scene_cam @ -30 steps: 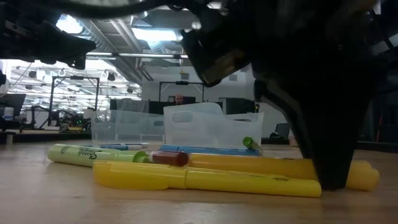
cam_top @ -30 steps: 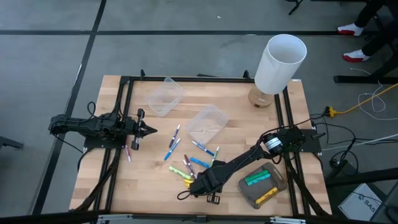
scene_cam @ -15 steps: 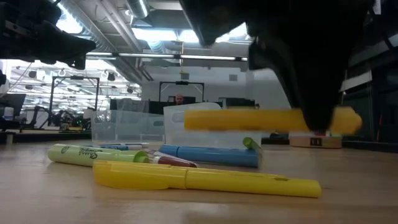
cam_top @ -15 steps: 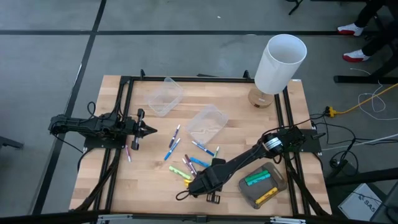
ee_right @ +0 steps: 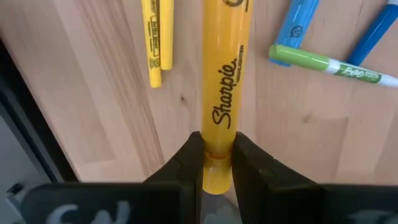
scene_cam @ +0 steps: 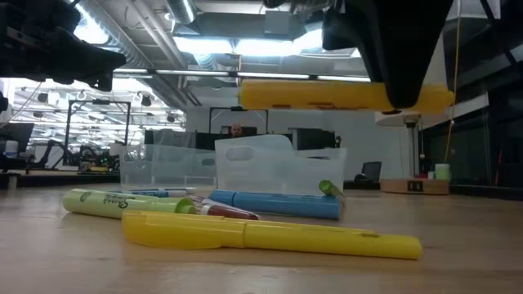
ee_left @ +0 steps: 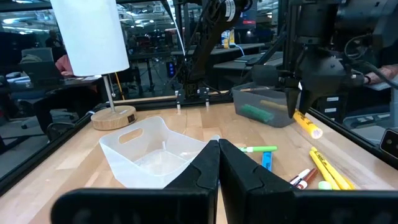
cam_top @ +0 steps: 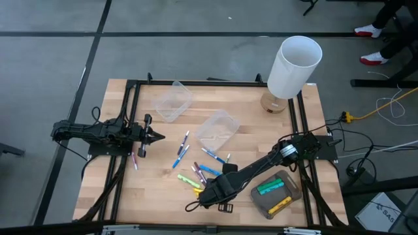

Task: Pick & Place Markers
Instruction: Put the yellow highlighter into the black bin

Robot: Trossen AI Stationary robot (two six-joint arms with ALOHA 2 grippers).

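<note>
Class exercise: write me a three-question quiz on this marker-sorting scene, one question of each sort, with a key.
1. True or false: the right gripper holds a yellow marker clear of the table.
2. What do the left gripper's fingers hold? A) a blue marker B) nothing C) a tub
3. Fill in: the grey tray holds green and ____ markers.

Key: 1 true; 2 B; 3 yellow.

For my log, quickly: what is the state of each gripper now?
Left gripper: closed, empty.
Right gripper: closed on a yellow marker, lifted off the table.
</note>
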